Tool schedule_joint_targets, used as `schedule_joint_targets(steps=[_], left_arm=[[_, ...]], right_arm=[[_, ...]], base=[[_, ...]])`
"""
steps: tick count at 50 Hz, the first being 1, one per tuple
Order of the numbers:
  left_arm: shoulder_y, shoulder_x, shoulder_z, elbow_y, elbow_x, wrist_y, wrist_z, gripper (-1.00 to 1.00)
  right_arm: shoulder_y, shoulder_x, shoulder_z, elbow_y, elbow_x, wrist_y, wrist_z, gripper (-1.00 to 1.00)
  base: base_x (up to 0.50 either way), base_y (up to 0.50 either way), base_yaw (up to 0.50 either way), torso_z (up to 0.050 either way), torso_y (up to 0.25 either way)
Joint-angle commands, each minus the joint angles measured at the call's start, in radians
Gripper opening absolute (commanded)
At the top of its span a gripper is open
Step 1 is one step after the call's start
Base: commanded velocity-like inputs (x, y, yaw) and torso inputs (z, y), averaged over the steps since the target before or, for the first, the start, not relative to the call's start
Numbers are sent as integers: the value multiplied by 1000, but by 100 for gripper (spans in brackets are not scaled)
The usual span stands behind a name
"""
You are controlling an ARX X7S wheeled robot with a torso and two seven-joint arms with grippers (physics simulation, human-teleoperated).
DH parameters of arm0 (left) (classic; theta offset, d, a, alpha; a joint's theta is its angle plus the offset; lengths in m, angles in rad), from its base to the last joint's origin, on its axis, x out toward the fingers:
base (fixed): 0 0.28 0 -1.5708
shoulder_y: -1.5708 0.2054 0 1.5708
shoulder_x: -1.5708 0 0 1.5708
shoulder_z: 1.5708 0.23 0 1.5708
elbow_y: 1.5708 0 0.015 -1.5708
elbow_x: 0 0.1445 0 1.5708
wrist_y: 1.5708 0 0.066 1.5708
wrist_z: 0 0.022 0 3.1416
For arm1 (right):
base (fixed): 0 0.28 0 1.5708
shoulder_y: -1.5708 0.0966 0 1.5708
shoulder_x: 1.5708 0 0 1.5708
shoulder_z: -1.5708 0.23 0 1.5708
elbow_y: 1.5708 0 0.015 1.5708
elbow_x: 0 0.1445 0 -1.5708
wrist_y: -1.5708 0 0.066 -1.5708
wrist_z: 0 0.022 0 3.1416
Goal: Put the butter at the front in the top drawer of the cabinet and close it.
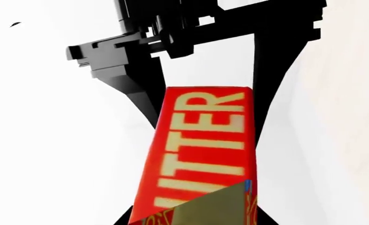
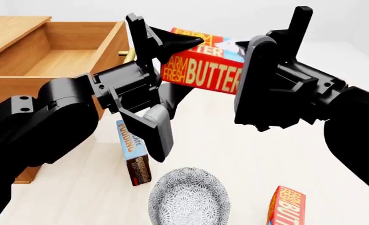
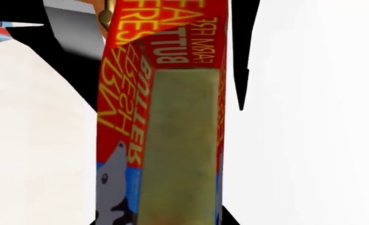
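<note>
A red butter carton hangs in the air to the right of the open top drawer of the wooden cabinet. My left gripper sits at its left end and my right gripper at its right end. In the left wrist view the carton fills the gap between my left gripper's jaws, with the right gripper's fingers straddling the far end. The right wrist view shows the carton pressed between my right gripper's jaws.
A second butter carton stands at the front right of the pale table. A patterned bowl sits at the front middle, and a blue-and-brown pudding box stands beside it under my left arm. The drawer's brass handle is just behind my left gripper.
</note>
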Motion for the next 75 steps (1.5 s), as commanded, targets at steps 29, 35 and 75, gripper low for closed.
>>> schedule_joint_targets(steps=[29,35,75], left_arm=[[43,-92,-119,357,-121,-468,157,-100],[46,-85,-176,451,-156,-660,169,-100],[-271,606,-749,-13,466,-1926,695,-100]], right_arm=[[19,231,86,-299,-30,339,164,100],[7,275,135,-340,38,395,204,100],[-644,96,832,17,1264,-290,1032,100]], base=[[0,0,0,0,1],[0,0,0,0,2],[0,0,0,1,1]])
